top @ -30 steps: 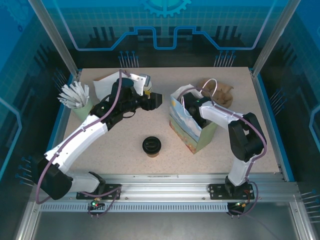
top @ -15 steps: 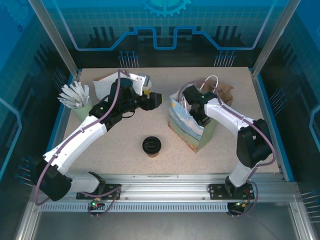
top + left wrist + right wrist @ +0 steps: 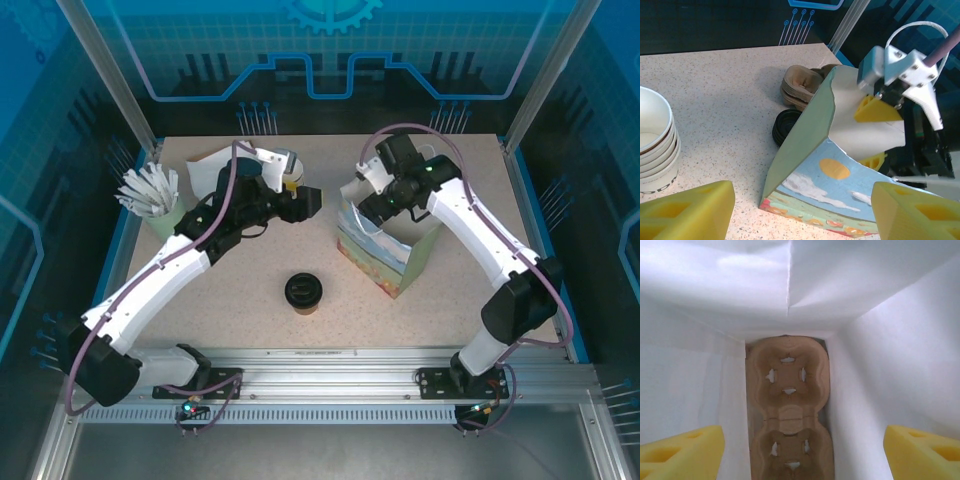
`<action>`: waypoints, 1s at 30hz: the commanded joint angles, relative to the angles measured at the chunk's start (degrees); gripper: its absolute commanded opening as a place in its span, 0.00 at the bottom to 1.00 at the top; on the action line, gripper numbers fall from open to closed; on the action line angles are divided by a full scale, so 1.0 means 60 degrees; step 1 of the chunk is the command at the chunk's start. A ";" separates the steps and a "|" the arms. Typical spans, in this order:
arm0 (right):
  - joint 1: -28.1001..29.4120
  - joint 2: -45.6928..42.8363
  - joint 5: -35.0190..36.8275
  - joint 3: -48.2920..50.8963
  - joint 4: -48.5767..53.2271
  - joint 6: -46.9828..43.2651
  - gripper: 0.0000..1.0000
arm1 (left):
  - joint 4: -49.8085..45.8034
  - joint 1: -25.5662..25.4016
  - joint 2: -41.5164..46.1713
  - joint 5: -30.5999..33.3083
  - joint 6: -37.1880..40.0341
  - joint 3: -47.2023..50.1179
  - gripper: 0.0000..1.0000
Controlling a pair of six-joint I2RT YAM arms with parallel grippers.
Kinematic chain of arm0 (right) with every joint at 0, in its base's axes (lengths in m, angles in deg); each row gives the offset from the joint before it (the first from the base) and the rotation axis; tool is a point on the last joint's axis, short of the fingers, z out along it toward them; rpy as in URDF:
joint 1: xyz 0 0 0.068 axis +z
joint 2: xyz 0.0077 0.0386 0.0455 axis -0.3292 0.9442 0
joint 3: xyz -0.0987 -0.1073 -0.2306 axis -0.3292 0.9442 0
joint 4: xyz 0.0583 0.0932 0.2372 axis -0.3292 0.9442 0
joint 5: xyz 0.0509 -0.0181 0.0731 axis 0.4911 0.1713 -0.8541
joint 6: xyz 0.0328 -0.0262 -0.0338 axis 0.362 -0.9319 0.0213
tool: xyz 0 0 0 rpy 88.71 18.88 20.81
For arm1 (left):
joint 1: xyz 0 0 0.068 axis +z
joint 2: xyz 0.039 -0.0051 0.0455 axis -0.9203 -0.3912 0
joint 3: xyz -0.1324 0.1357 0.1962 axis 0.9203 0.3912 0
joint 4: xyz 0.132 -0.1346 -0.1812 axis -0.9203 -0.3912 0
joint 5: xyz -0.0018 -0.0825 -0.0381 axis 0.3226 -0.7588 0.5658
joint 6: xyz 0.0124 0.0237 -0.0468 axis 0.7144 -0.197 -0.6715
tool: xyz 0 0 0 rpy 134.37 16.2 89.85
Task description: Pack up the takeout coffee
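The right claw (image 3: 372, 200) hangs at the open mouth of an upright paper bag (image 3: 385, 255) printed with sky and clouds, and its yellow fingers (image 3: 680, 450) are spread wide with nothing between them. Looking straight down from that wrist, a brown cardboard cup carrier (image 3: 787, 405) lies flat on the bag's white floor. The left claw (image 3: 310, 200) hovers at 9 o'clock from the bag, apart from it. It points toward the bag, with its fingers (image 3: 690, 210) also spread and empty. A stack of white paper cups (image 3: 652, 135) stands just beside this claw, and a low stack of black lids (image 3: 787, 125) lies behind the bag next to some brown carriers (image 3: 800, 87). The takeout coffee (image 3: 303, 291), a small brownish cup under a black lid, stands upright on the speckled table (image 3: 450, 290). It is at 6 o'clock from the left claw and 7 o'clock from the bag, touching neither claw.
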 commanded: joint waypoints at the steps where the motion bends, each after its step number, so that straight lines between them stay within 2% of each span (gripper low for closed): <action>1: -0.0146 -0.0208 -0.0013 -0.0549 0.0540 -0.0304 0.83 | -0.0004 0.0026 0.0351 0.0175 0.0023 0.0188 0.74; 12: -0.0169 -0.0343 -0.0199 -0.2323 0.0905 -0.0242 0.83 | -0.0060 0.0019 0.0539 0.0265 0.0036 0.0306 0.74; 18: 0.0076 -0.1182 -0.0656 -0.3164 0.0263 0.0312 0.84 | -0.0019 0.0041 0.0640 0.0492 0.0030 0.0486 0.74; 20: 0.0608 -0.1706 -0.0902 -0.2759 -0.0355 0.0296 0.87 | -0.0062 0.0154 0.0782 0.0498 -0.0092 0.0669 0.74; 24: 0.2226 -0.2413 -0.0669 -0.1650 -0.1269 0.0010 0.92 | -0.0066 0.0731 0.1387 0.0439 -0.0660 0.1424 0.76; 26: 0.3055 -0.2431 -0.0542 -0.1297 -0.1326 -0.0028 1.00 | -0.0152 0.1133 0.1869 0.0439 -0.0962 0.1952 0.77; 30: 0.4523 -0.1942 -0.0060 -0.0890 -0.0969 -0.0076 1.00 | -0.0695 0.1988 0.2793 0.0435 -0.1581 0.2802 0.81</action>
